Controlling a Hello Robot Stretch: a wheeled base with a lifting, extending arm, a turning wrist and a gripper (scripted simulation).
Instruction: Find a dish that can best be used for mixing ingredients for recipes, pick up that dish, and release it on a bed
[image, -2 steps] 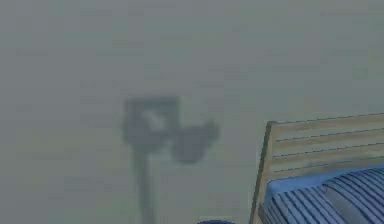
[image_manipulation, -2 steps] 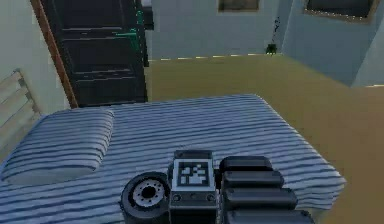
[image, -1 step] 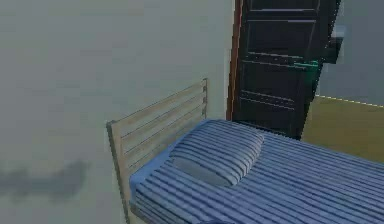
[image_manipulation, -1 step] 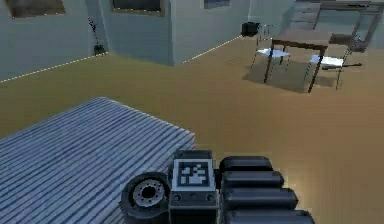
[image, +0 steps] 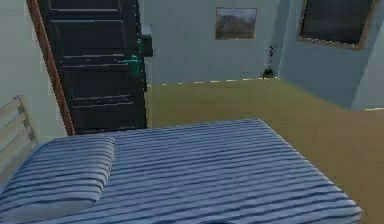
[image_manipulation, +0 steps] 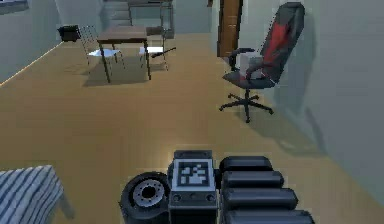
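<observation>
Forward view: the striped bed (image: 200, 170) lies nearest, a pillow (image: 65, 175) at its left edge, a dark door (image: 95, 60) beyond. Arm side view: the arm (image_manipulation: 255, 190) with a dark round thing (image_manipulation: 148, 193) beside it. If this is the dish, and how the jaws stand, I cannot tell. Farther stands an office chair (image_manipulation: 262, 60).

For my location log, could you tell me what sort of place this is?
Probably a bedroom: a blue striped bed, a dark panelled door, and a black-and-red office chair.
</observation>
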